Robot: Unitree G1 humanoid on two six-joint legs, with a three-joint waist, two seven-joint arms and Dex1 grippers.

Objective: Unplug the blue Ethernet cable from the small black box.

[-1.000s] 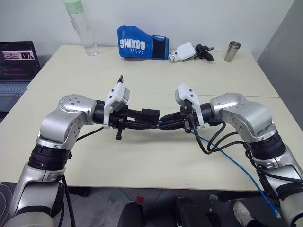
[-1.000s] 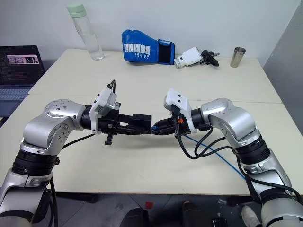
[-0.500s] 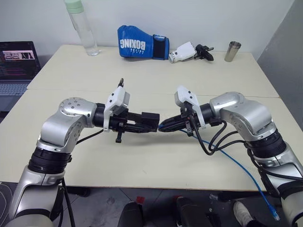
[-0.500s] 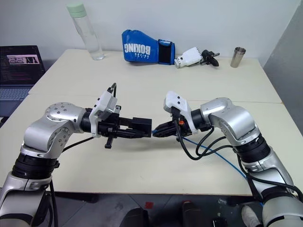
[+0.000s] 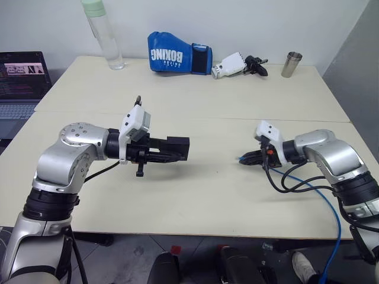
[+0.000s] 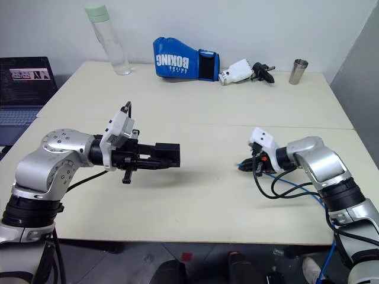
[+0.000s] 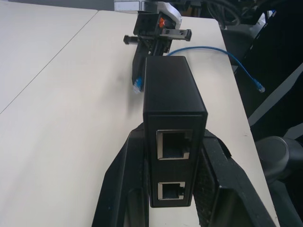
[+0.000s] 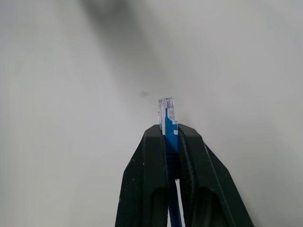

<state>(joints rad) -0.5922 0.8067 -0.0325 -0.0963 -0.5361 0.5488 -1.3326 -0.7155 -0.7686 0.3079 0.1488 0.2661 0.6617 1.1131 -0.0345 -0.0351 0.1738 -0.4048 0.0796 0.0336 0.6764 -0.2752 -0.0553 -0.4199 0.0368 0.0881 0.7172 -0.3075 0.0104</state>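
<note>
My left gripper [image 5: 170, 152] is shut on the small black box [image 5: 178, 148], holding it level above the table. In the left wrist view the box [image 7: 173, 90] sits between the two fingers [image 7: 118, 189], and both its ports are empty. The blue Ethernet cable's plug [image 8: 166, 111] is pinched in my right gripper [image 8: 169, 132], which is shut on it just above the tabletop. That gripper [image 5: 244, 159] is well to the right of the box, with a wide gap between them. The blue cable [image 5: 334, 216] trails off the table's front right edge.
Along the far edge of the table [image 5: 195, 195] stand a clear bottle [image 5: 103, 35], a blue boxing glove [image 5: 177, 59], a white and black tool [image 5: 237, 64] and a metal cup [image 5: 290, 64]. A laptop [image 5: 21, 77] sits off to the left. Black arm cables [image 5: 290, 180] loop beside my right wrist.
The right gripper has pulled right and down with the plug, which has left the box. A wide gap has opened between them. The left gripper has stayed about where it was.
</note>
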